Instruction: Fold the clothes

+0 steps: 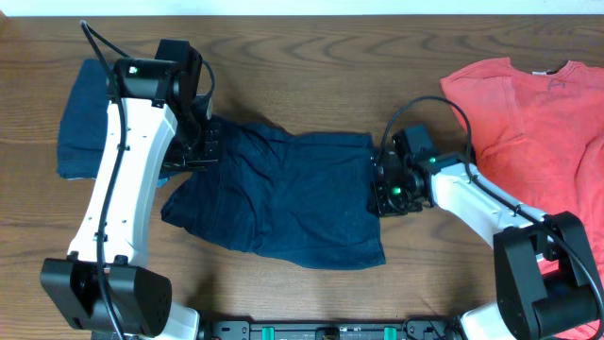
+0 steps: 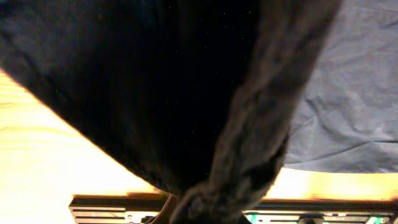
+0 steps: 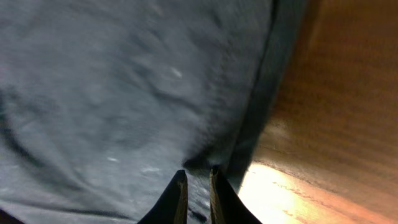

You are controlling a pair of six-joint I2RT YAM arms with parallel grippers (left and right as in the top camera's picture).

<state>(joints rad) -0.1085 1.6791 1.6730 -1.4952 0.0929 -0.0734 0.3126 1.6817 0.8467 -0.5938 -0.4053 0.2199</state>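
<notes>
The left tool (image 1: 202, 147) clamps the wrinkled navy shorts' (image 1: 283, 194) edge, and the right tool is closing at the opposite edge.

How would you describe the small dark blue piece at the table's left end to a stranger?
Start at the wooden table and go to its left end, behind the left arm. The folded navy piece lies there, compact, unlike the spread navy shorts in the middle.

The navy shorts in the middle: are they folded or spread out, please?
Spread out: the shorts lie open and mostly flat, left gripper and right gripper at opposite edges.
</notes>
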